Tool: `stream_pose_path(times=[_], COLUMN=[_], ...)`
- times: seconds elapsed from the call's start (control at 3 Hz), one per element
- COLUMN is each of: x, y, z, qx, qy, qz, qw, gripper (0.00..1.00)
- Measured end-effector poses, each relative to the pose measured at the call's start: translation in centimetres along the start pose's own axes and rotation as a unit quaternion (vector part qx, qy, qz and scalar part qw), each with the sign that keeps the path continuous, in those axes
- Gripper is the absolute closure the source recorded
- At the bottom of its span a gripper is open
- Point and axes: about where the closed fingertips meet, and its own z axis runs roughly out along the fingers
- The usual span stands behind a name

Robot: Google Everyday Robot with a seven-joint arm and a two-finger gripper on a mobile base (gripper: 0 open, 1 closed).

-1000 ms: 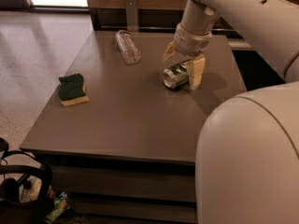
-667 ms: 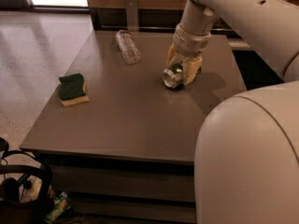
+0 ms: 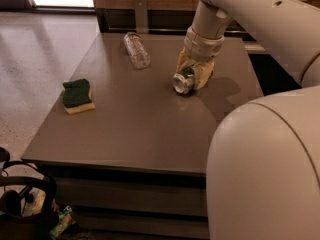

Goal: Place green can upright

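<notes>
The green can (image 3: pixel 183 81) lies on its side on the grey table (image 3: pixel 140 119), right of the middle, with its silver top facing the camera. My gripper (image 3: pixel 192 74) reaches down from the white arm at the upper right. Its pale yellow fingers (image 3: pixel 203 76) are closed around the can's body, one on each side. The can still touches or sits just above the table top.
A clear plastic bottle (image 3: pixel 136 49) lies on its side at the back of the table. A green-and-yellow sponge (image 3: pixel 77 95) sits near the left edge. The robot's white body (image 3: pixel 265 169) fills the lower right. Black cables (image 3: pixel 22 196) lie on the floor at the lower left.
The fingers were spread wide on both sides of the can. They have closed in on it. The can has stayed in the same spot, on its side.
</notes>
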Motion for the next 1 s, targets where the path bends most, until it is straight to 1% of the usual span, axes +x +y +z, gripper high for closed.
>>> stream_pose_path(times=[0.33,0.67,1.0], x=[0.0,-0.8,-2.6], y=[0.0,0.0,-0.9], z=[0.1,-0.8,-2.7], qx=[0.000,-0.032,-0.070], qy=[0.000,0.001,-0.010], qz=[-0.004,-0.015,-0.018], qw=[1.0000,0.9994,0.9973], gripper=[1.00,1.00,1.00])
